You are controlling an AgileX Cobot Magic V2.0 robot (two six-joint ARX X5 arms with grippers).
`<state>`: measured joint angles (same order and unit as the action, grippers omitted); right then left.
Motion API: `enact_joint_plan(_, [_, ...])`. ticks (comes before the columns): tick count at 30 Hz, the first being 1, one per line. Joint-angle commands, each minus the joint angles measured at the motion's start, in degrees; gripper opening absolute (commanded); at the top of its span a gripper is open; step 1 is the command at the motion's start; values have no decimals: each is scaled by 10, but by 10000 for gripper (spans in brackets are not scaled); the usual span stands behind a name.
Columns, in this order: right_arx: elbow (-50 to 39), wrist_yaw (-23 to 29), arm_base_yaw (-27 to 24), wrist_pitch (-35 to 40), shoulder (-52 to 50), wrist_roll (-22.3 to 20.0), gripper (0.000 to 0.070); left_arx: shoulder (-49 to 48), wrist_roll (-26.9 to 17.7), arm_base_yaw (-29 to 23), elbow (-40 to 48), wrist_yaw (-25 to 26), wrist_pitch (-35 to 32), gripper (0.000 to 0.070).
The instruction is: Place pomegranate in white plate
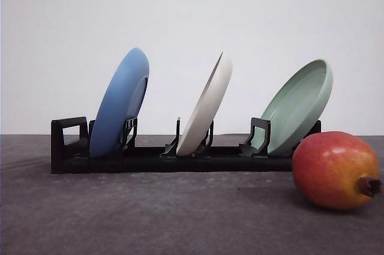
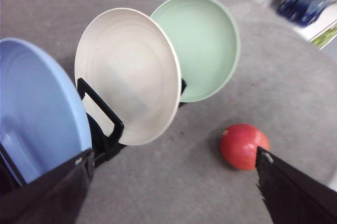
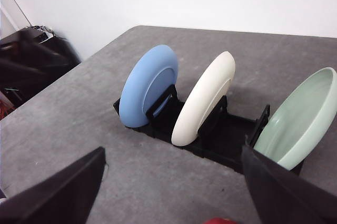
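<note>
Pomegranate (image 1: 336,170) on table (edge cropped), apart from racked white plate (image 1: 207,106); both jaws seemingly wide.

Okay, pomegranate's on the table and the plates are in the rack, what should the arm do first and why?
Probably move the open left gripper to the white plate to take it from the rack; the pomegranate lies free on the table, apart from the rack, and shows at the right gripper's edge. The white plate stands tilted in the middle slot.

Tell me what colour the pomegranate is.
Red blending to yellow-orange; the pomegranate shows best in the front view.
</note>
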<state>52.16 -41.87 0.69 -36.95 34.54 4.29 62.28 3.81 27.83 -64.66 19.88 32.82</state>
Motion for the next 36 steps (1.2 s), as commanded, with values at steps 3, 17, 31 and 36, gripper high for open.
enact_joint_plan(3, [9,-2,0,9,2,4,522,97,1,42,-77,-37,14,585])
enact_joint_plan(17, [9,-2,0,9,2,4,522,385,0,112,-290,-56,5,585])
enact_joint_plan(31, [9,-2,0,9,2,9,522,454,-10,132,-290,-92,-25,502])
enact_joint_plan(36, [9,-2,0,9,2,9,522,455,-19,132,-290,-96,-24,283])
